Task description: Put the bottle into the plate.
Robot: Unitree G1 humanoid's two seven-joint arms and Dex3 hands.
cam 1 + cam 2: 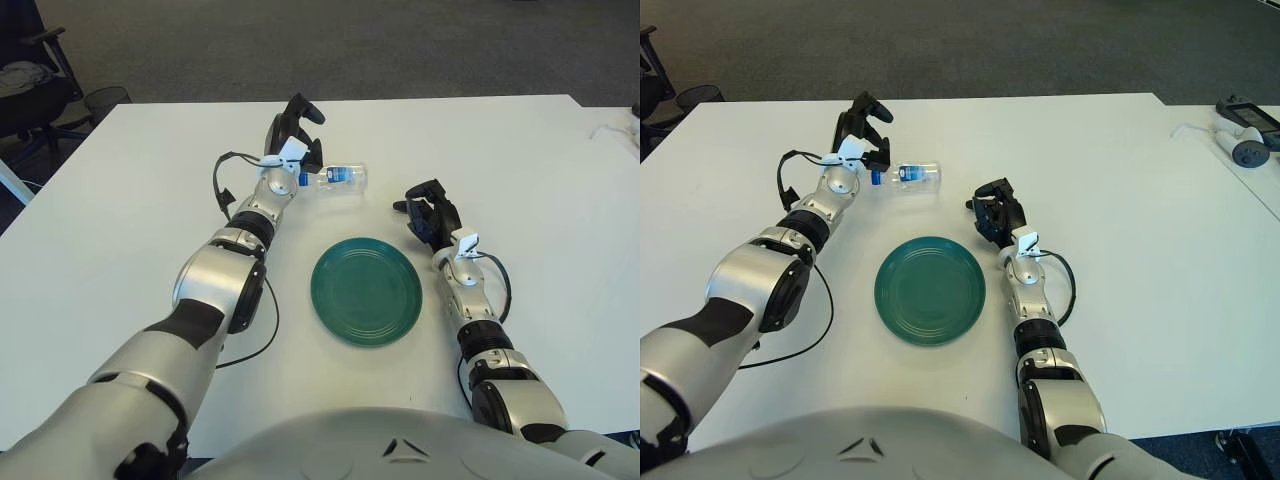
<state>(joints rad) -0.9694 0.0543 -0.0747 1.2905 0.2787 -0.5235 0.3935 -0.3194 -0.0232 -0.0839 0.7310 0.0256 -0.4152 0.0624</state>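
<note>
A small clear bottle (337, 178) with a blue cap and blue label lies on its side on the white table, cap end toward my left hand. My left hand (296, 128) hovers just left of and behind the cap. Its fingers are spread and not closed around the bottle. The round green plate (326, 292) sits nearer to me, below and slightly right of the bottle, with nothing on it. My right hand (428, 214) shows just right of the plate's far edge, fingers curled and holding nothing.
A black cable (222, 185) loops beside my left forearm. An office chair (30, 85) and a mesh bin (108, 100) stand off the table's left corner. Small white devices with a cord (1243, 135) lie at the far right.
</note>
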